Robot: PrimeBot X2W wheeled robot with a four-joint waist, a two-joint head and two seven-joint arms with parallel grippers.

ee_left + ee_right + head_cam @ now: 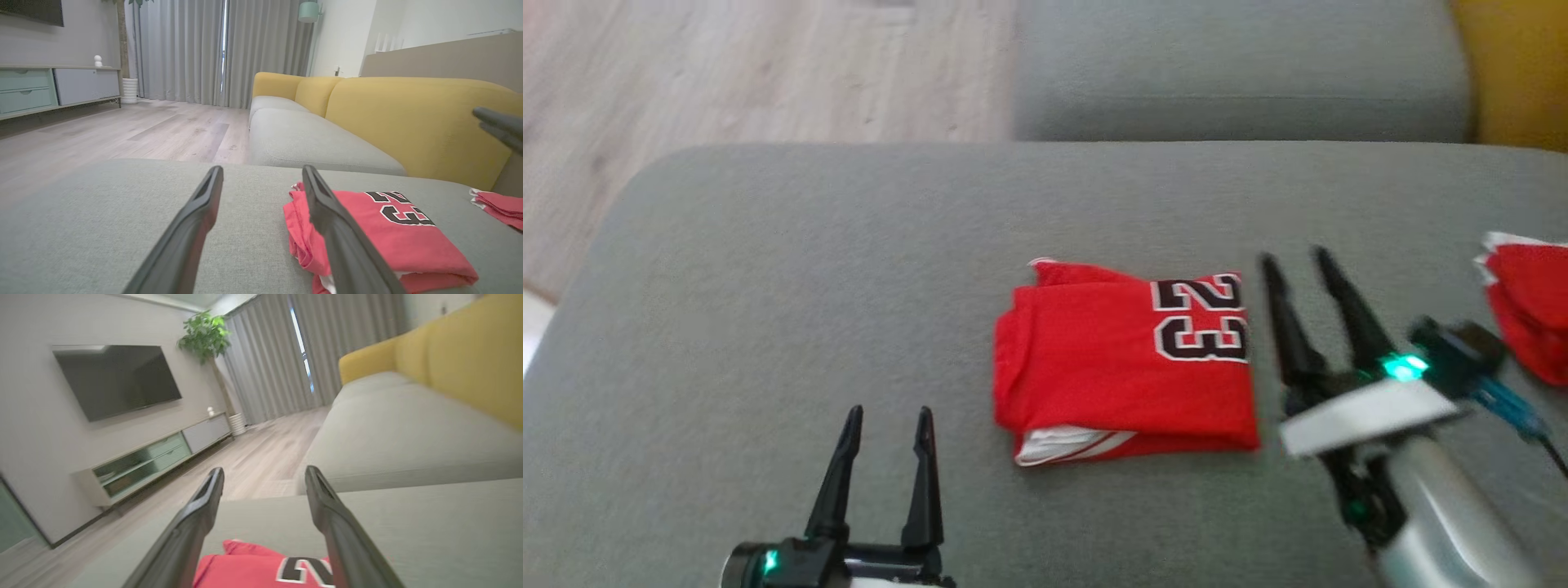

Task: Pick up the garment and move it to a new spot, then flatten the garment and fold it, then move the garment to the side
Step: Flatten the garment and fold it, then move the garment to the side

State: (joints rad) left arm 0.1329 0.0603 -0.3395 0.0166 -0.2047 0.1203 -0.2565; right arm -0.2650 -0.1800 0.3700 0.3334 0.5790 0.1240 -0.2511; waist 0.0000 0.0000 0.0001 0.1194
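Folded flat, the garment (1123,363) sits mid grey cushion (768,286). Left tool (888,415) and right tool (1294,258) both gape wide, holding nothing, the right just beside it. Folding looks done; shifting it aside probably remains.

Head camera looks down on the grey fabric cushion (768,286); both low wrist cameras share its folded red jersey (1094,367).

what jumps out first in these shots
A folded red jersey with a black 23 lies mid-cushion on the grey sofa seat. The right gripper stands open just beside its right edge, the left gripper open nearer the camera. Another red garment lies at the far right.
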